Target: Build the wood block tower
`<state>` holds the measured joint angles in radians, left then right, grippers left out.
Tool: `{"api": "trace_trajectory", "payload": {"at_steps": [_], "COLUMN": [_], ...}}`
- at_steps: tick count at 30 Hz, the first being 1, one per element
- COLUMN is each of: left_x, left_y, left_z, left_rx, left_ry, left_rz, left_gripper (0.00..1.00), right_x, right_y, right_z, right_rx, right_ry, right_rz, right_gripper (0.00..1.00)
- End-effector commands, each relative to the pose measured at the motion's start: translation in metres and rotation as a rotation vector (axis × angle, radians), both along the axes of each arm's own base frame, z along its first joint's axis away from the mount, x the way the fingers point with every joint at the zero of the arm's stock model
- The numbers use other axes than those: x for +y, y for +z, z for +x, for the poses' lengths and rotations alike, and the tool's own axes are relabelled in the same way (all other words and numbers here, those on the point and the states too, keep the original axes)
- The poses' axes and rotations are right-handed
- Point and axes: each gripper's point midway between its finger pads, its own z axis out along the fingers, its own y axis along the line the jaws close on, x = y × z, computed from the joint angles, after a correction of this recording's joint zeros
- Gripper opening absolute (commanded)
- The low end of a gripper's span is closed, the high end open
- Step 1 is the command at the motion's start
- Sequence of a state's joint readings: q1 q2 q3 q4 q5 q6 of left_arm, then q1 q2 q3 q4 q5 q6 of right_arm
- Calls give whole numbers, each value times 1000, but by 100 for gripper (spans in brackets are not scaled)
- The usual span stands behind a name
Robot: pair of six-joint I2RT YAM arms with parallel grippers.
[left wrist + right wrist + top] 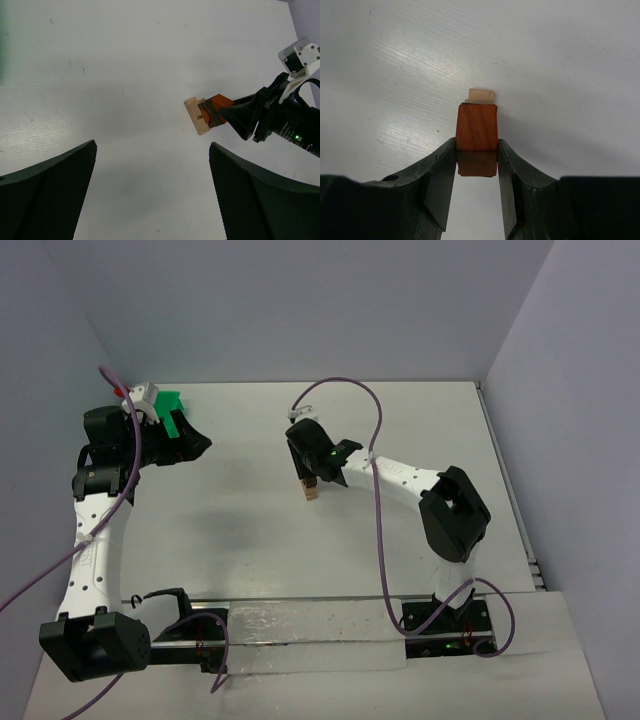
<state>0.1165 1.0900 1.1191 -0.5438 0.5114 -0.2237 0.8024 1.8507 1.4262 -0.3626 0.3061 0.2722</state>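
From my console: right gripper [477, 157] opening around reddish-brown wooden cuboid [477, 127], resting atop dark brown wooden block [210, 114] and light tan wooden base block [196, 116] (small stack [311, 490], mid white table [250, 530]). Left gripper [152, 192] gapes wide, empty, well apart from stack.

No readable text, labels, brands, numbers or signs in any of the three views.

Smooth reddish wood block [477, 126], slightly shiny table [395, 75]
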Motion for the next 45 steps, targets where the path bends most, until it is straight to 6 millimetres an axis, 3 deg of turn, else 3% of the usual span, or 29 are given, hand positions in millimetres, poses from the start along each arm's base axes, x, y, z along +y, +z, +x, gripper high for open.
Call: {"api": "trace_trajectory", "payload": {"at_steps": [1, 8, 12, 17, 20, 24, 26, 28, 30, 33, 38, 41, 45], "left_x": [-4, -4, -4, -6, -9, -4, 4, 17, 28, 35, 30, 39, 29], "left_y": [21, 21, 21, 15, 6, -22, -40, -56, -67, -66, -69, -81, -81], "left_z": [0, 0, 1, -1, -5, -7, -6, -1, 5, 15, 31, 39, 38], "left_rx": [-62, -61, -58, -40, -26, 42, 82, 131, 161, 127, 131, 161, 125], "left_ry": [-26, -28, -33, -67, -120, -146, -145, -90, -43, -5, 26, 75, 60], "left_rz": [9, 12, 11, 25, 50, 116, 170, 219, 265, 305, 350, 404, 400], "left_gripper": [99, 99, 99, 99, 99, 99, 99, 99, 99, 99, 99, 99, 99], "right_x": [4, 5, 9, 17, 11, -30, -65, -110, -147, -208, -271, -285, -289], "right_y": [18, 19, 25, 71, 119, 180, 192, 182, 184, 162, 113, 75, 68], "right_z": [13, 12, 8, -3, -11, -13, -6, 7, 6, -1, -20, -42, -54], "right_rx": [-41, -38, -31, -82, -160, -251, -264, -248, -260, -257, -182, -126, -143], "right_ry": [-30, -29, -2, 87, 142, 128, 82, -9, -77, -205, -372, -406, -412], "right_rz": [31, 38, 69, 160, 212, 258, 267, 246, 240, 167, 81, 74, 96], "right_gripper": [50, 94, 100, 100, 100, 100, 100, 100, 100, 100, 100, 100, 100]}}
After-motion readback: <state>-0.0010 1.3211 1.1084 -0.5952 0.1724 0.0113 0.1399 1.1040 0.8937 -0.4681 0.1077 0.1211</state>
